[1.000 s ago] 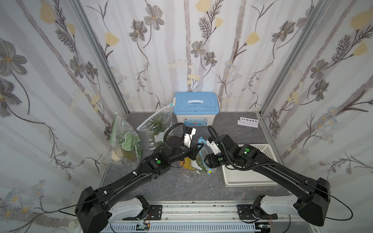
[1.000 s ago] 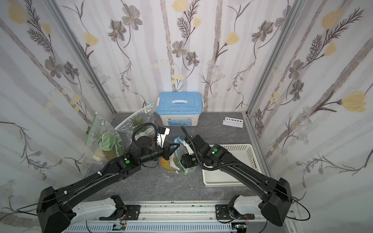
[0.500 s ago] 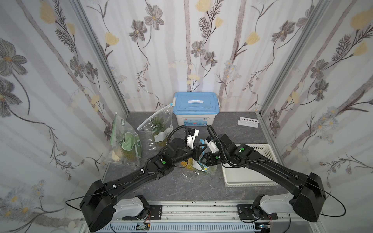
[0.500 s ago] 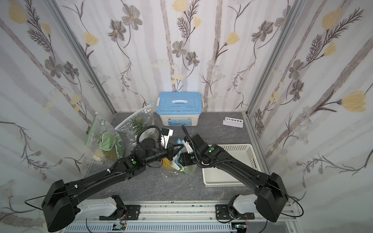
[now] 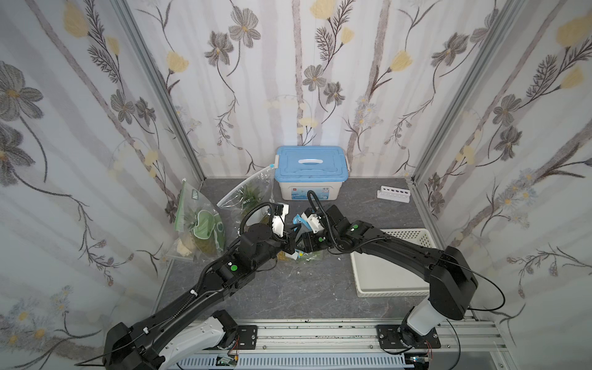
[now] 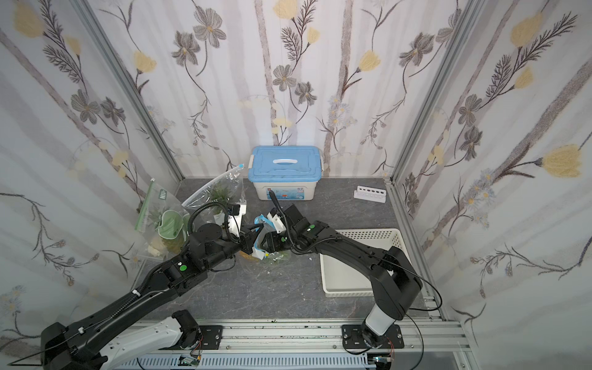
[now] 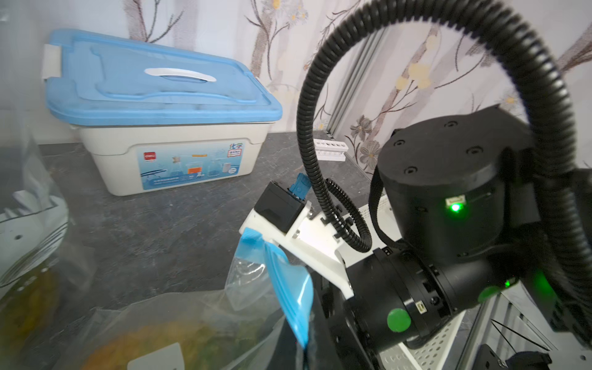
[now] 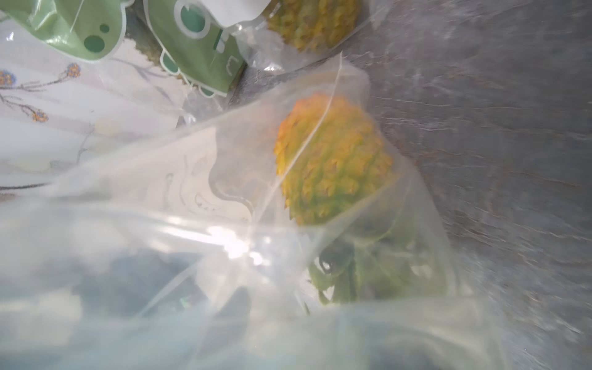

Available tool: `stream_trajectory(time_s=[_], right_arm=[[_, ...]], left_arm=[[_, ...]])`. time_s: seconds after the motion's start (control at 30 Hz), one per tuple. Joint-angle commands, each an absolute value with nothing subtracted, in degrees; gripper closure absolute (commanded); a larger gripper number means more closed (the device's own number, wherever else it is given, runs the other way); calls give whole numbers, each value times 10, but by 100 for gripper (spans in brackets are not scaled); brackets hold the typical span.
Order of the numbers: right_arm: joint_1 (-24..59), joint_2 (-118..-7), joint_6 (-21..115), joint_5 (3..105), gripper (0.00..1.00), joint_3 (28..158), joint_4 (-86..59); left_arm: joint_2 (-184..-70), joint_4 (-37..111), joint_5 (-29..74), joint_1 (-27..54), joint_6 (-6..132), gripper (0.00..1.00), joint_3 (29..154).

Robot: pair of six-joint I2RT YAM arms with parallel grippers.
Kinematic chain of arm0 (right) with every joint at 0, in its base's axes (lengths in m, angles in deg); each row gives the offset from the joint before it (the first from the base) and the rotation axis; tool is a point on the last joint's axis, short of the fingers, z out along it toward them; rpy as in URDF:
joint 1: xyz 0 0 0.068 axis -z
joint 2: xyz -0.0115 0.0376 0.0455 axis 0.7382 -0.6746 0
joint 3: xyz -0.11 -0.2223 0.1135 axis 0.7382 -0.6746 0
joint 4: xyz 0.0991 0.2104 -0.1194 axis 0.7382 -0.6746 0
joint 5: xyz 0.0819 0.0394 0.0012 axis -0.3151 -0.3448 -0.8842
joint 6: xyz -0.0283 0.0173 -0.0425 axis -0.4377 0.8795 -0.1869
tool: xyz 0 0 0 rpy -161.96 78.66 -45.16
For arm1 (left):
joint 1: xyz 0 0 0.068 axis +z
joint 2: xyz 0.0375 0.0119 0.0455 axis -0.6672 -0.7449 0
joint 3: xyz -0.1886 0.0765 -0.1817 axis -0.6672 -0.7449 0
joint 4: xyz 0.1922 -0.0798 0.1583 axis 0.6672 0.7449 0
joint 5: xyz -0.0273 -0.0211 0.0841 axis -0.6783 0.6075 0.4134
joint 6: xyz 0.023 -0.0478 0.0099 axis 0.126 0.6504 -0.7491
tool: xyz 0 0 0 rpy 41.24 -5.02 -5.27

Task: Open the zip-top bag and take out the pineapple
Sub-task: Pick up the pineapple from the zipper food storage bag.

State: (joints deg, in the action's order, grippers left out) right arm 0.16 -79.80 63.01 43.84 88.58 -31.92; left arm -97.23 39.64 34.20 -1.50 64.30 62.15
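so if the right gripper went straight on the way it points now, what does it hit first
The right gripper would likely meet the clear film of the zip-top bag first; the pineapple sits behind it inside, though depth is unclear.

The zip-top bag [image 7: 246,282], its blue zip strip [image 7: 288,288] standing taut, rises beside the black right arm [image 7: 448,208] over the grey tabletop [image 7: 160,230]. A blurred yellow pineapple [image 7: 205,336] shows through the plastic. Behind sits a blue-lidded storage box [image 7: 160,105], with a white tube rack [image 7: 330,150] at its three o'clock.
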Motion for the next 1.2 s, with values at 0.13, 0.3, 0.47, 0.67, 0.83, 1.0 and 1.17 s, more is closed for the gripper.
stream_trajectory(time_s=[0.13,0.3,0.47,0.67,0.83,1.0,1.17], right_arm=[[-11,-794,654,484,45,877,-316],[-9,-715,665,551,44,822,-371],[-5,-666,674,562,44,776,-380],[-13,-619,685,534,45,733,-327],[-13,-616,713,531,47,700,-271],[-19,-602,757,550,54,647,-214],[-22,-573,770,625,57,632,-268]], left_arm=[[-996,365,324,-8,659,100,596],[-1047,310,263,-8,667,100,596],[-1110,263,189,-8,683,100,604],[-1148,237,77,-15,690,100,625],[-1151,249,59,-23,713,100,645],[-1144,304,120,-42,700,100,655],[-1144,328,152,-42,691,100,653]])
